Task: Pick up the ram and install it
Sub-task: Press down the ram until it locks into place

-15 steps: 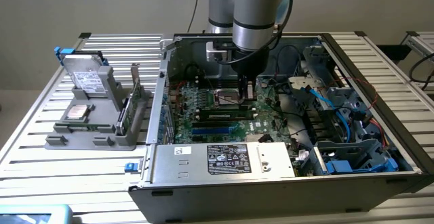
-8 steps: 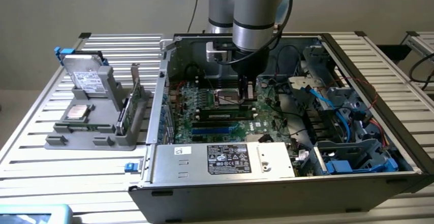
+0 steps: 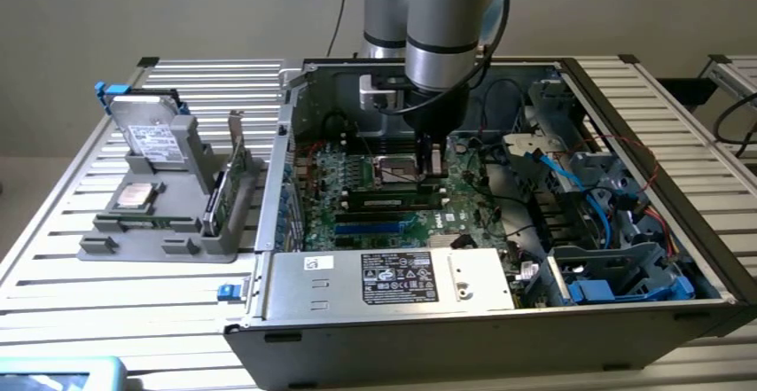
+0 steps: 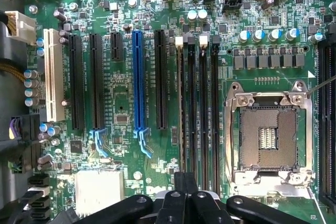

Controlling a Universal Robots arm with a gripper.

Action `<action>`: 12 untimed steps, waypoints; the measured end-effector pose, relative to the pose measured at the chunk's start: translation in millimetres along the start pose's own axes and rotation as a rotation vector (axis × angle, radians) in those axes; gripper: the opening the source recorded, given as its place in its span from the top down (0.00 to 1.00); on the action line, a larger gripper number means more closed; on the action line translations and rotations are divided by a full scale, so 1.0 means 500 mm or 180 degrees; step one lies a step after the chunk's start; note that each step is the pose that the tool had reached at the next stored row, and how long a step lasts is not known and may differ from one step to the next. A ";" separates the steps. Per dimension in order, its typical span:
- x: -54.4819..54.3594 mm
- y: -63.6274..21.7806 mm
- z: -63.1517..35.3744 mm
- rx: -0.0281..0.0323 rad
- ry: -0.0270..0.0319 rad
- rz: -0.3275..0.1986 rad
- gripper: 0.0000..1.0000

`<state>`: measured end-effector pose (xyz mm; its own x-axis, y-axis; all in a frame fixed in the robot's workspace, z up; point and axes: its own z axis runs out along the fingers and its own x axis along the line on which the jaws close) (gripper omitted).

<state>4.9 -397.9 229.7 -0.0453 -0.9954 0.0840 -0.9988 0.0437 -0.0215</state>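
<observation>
Ram (image 3: 396, 202) lies seated in a motherboard slot (image 4: 184, 114) just beside the empty CPU socket (image 4: 269, 136), so installation looks done or nearly so; whether its latches are locked I cannot tell. Beside the socket, inside the open computer case (image 3: 615, 324) on the counter (image 3: 71, 280), the gripper (image 4: 185, 182) hovers fully closed, holding nothing.

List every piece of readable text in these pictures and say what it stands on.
Only DELL, on the motherboard, reads for certain.
Power supply label: print and symbols too small.
White sticker beside it: blurred.
Hard drive label in the grey holder: illegible.
Other motherboard silkscreen along the slots: too fine.
</observation>
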 end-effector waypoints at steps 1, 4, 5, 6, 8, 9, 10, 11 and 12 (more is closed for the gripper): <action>0.000 0.000 0.000 0.0000 0.0000 0.0000 0.89; 0.000 0.000 0.001 0.0000 -0.0001 0.0000 0.89; 0.000 0.000 0.002 0.0000 0.0000 0.0000 0.89; 0.000 0.000 0.002 0.0000 0.0000 0.0000 0.89; 0.000 0.000 0.003 0.0000 0.0000 0.0000 0.89; 0.000 0.000 0.003 0.0000 0.0000 0.0000 0.89; 0.000 0.000 0.004 0.0000 0.0000 0.0000 0.89; 0.000 0.000 0.004 0.0000 0.0001 0.0000 0.89; 0.000 0.000 0.004 0.0000 0.0000 0.0000 0.89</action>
<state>4.9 -397.9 227.6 -0.0453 -0.9954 0.0842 -0.9988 0.0436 -0.0215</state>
